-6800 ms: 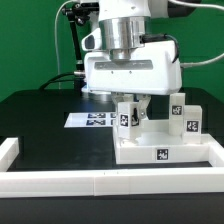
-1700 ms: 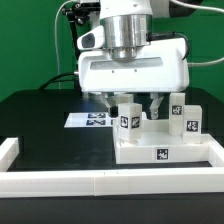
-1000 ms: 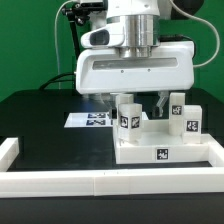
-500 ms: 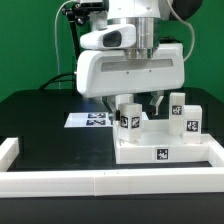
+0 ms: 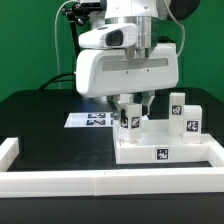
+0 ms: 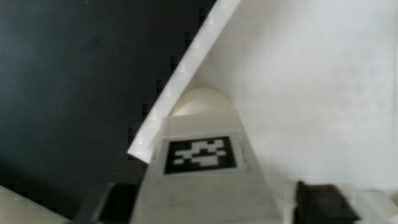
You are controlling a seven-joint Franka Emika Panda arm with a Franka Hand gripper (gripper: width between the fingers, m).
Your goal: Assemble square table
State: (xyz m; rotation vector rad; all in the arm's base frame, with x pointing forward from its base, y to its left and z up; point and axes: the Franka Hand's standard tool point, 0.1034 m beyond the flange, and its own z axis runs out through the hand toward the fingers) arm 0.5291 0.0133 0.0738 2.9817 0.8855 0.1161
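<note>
You saw the square table top [image 5: 160, 148] lying on the black worktop [image 5: 50, 125], at the exterior view's right, inside the corner of the white border rail [image 5: 100, 182]. On the top stood 4 legs you could count in the exterior view: 2 legs by the gripper [image 5: 134, 103], one behind the other, and 2 other legs [image 5: 178, 105] [image 5: 191, 120] close together at the exterior view's right. The marker board [image 5: 92, 120] lay flat on the worktop, beside the top toward the exterior view's left.

In the exterior view, the fingers showed below the big white gripper body; you saw their dark tips at both sides of the front leg. The wrist view gave you what the other view did not: this tagged leg [image 6: 201, 140] stood between the 2 dark fingers [image 6: 320, 196], with a small gap at each side, at the edge of the top [image 6: 320, 90]. So the fingers were around the leg, and you could not tell if they already pressed it.
</note>
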